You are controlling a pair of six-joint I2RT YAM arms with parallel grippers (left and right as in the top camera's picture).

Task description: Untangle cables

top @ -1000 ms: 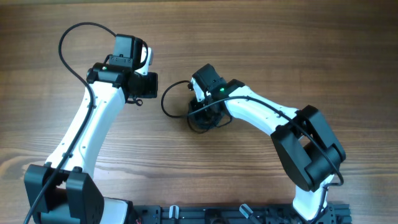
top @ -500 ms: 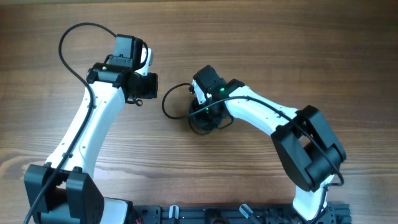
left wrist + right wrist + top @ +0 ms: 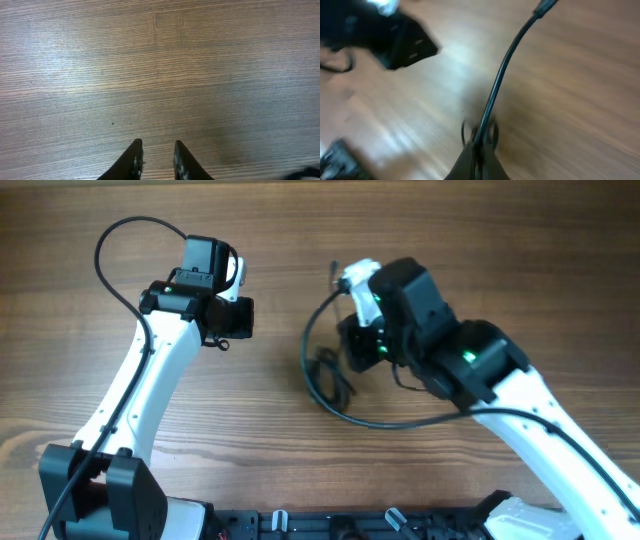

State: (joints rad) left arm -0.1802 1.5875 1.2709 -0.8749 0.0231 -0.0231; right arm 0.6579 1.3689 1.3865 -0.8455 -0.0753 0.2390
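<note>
right gripper (image 3: pixel 479 151) is clamped on 1 strand of the cables (image 3: pixel 304 345), running toward 1 o'clock. a small knot (image 3: pixel 330 377) hangs in the air at its 7 o'clock. left gripper (image 3: pixel 156 159) hovers slightly parted, empty. untangling looks barely begun.

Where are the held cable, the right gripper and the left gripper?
cable (image 3: pixel 495 86), right wrist view, mid strand
right gripper (image 3: pixel 479 150), right wrist view, between fingertips
left gripper (image 3: pixel 156 145), left wrist view, between fingertips

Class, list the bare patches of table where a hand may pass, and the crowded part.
Bare wood: the far-left corner of the table; the near strip between left arm and right arm; the gap between left gripper and cables. Crowded: centre-right, where the right gripper pinches a strand.
</note>
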